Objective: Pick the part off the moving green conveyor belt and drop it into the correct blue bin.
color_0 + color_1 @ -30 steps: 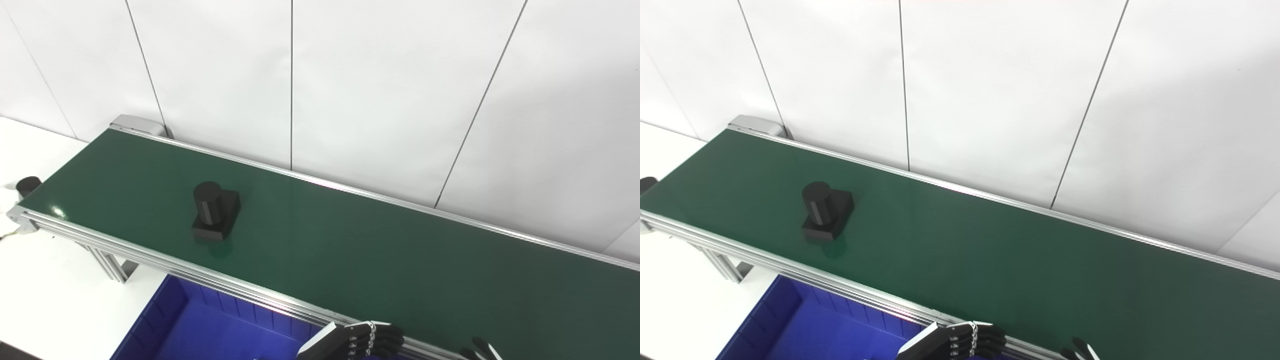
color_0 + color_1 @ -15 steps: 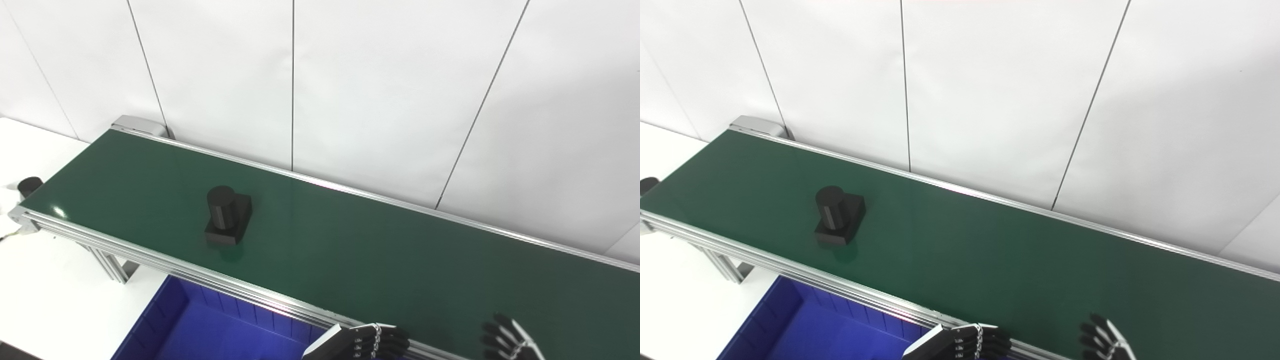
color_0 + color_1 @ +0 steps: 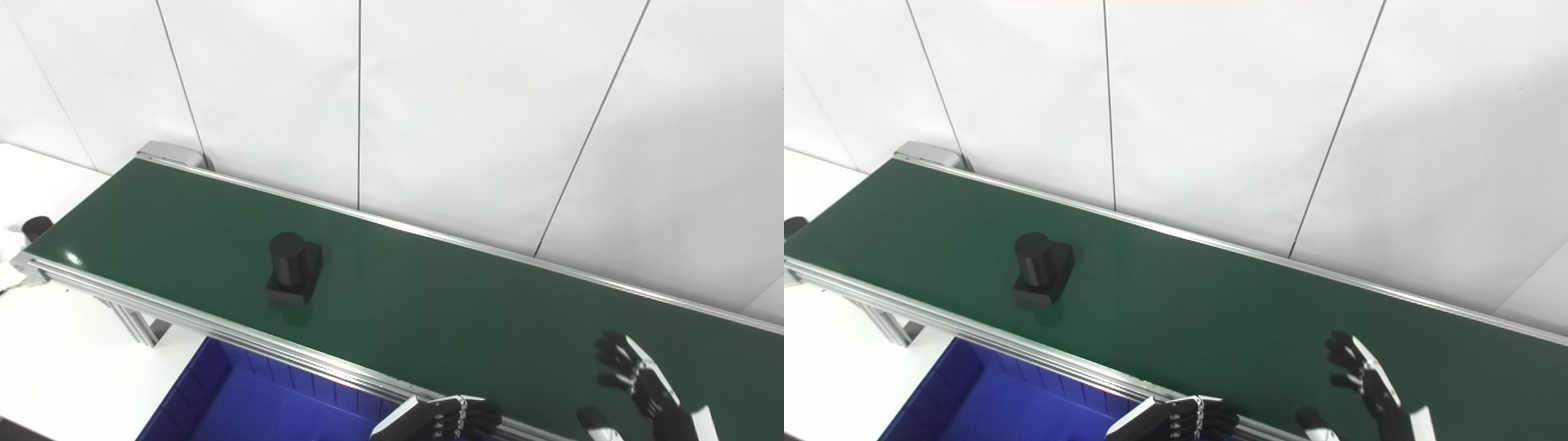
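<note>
The black part (image 3: 293, 269) has ridden farther right along the green belt (image 3: 429, 306) while the right hand (image 3: 640, 386) (fingers spread, holding nothing) has risen over it, the left hand (image 3: 450, 418) curled at the rail.

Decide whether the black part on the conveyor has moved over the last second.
Yes. The black part has travelled rightward along the green belt, away from the belt's left end.

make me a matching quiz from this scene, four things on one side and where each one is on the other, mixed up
Things:
1. part
2. bin
3. left robot hand
4. right robot hand

Places:
A. open above the belt's right stretch
B. at the belt's near rail, fingers curled
C. standing on the belt, left of middle
D. below the belt's near edge

Pairs: 1-C, 2-D, 3-B, 4-A
</note>
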Robot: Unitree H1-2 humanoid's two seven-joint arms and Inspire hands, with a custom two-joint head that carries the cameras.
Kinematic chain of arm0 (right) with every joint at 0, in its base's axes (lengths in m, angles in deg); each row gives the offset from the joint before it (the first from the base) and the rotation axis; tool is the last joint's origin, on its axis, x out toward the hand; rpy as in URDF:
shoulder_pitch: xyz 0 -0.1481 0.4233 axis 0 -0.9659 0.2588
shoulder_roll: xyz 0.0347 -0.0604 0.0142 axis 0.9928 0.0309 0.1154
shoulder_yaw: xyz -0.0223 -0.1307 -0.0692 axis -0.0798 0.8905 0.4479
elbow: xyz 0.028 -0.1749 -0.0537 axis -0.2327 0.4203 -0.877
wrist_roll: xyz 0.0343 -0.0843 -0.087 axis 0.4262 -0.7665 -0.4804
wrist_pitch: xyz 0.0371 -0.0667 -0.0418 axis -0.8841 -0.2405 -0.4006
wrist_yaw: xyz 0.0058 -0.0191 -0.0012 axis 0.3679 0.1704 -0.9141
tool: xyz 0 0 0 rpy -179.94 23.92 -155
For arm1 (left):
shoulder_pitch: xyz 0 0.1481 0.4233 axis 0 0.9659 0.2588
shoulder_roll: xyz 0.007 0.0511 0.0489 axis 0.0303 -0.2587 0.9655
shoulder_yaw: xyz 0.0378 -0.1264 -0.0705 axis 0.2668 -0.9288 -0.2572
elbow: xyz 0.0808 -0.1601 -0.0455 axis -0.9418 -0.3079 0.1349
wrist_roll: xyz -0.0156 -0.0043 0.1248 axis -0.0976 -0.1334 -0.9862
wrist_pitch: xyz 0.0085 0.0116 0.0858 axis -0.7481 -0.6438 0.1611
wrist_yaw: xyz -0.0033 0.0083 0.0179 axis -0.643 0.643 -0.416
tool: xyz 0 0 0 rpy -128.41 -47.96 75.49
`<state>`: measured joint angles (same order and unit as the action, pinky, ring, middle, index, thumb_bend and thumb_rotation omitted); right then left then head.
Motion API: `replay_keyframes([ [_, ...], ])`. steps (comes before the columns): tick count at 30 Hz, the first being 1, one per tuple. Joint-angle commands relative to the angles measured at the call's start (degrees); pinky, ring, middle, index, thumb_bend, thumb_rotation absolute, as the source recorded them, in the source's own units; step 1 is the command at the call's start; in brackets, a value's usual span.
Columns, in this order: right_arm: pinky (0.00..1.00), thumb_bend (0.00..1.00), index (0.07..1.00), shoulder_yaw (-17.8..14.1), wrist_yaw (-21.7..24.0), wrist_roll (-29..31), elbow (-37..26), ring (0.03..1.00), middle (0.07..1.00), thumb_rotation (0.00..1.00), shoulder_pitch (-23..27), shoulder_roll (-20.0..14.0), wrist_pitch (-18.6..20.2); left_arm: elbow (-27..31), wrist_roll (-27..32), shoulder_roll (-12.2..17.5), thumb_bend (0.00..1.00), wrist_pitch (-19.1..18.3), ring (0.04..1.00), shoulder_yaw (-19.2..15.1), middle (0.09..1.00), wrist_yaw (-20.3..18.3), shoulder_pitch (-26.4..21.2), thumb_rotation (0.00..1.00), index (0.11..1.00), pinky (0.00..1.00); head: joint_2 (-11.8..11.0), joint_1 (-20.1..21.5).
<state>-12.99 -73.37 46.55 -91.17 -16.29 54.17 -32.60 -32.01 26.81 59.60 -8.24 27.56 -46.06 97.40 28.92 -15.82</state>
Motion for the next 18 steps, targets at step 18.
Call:
replay_keyframes([
  [18, 0.68, 0.56, 0.847, 3.0, 3.13, -3.46, 2.05, 0.804, 0.84, 0.31, 12.68, 0.36, 6.33, 0.4, 0.32, -0.64, 1.0, 2.2, 0.796, 0.4, 0.808, -0.43, -1.52, 0.28, 0.794, 0.79, 0.4, 1.2],
])
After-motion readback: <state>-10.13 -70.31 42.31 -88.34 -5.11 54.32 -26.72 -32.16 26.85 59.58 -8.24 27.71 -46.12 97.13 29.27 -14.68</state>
